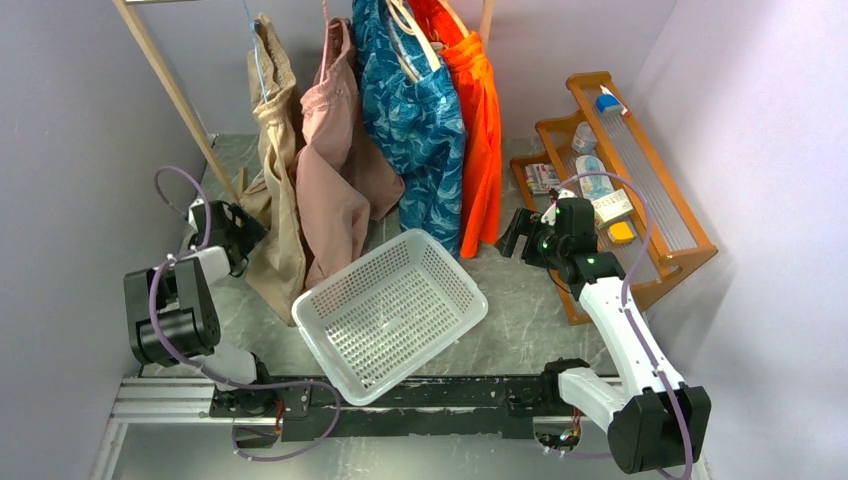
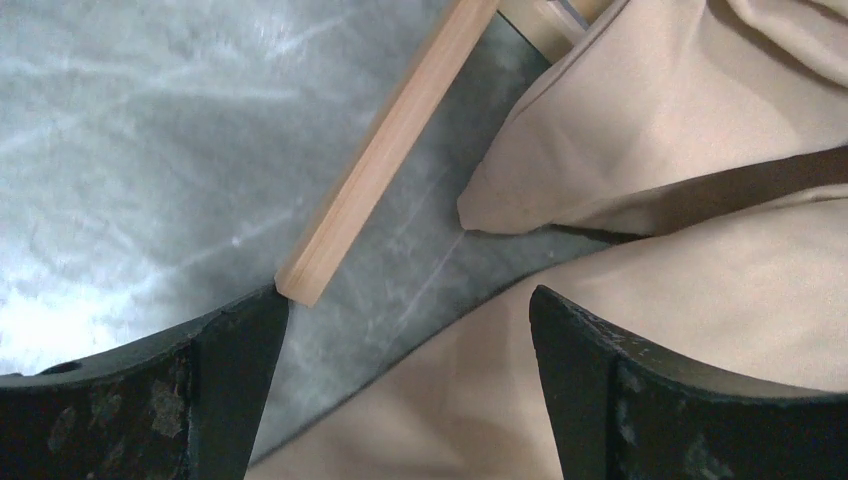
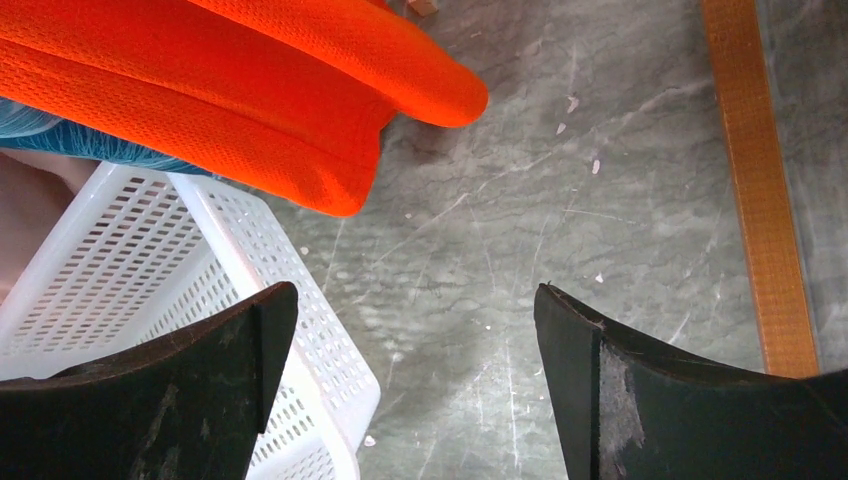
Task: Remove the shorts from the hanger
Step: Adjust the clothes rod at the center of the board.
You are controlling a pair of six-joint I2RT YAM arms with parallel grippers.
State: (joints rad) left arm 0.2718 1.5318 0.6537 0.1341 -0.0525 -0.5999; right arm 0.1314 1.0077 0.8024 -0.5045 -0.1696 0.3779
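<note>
Several shorts hang from a wooden hanger rack at the back: tan-beige, dusty pink, blue with pale leaves and bright orange. My left gripper stands open beside the tan pair's lower leg; in the left wrist view tan fabric lies under and past the gripper, nothing pinched. My right gripper is open just right of the orange hem. The right wrist view shows the orange shorts ahead of the open gripper, apart from it.
A white perforated basket sits tilted on the grey table between the arms, its corner by my right gripper's left finger. A wooden shelf with small items stands at the right. The rack's slanted leg crosses before my left gripper.
</note>
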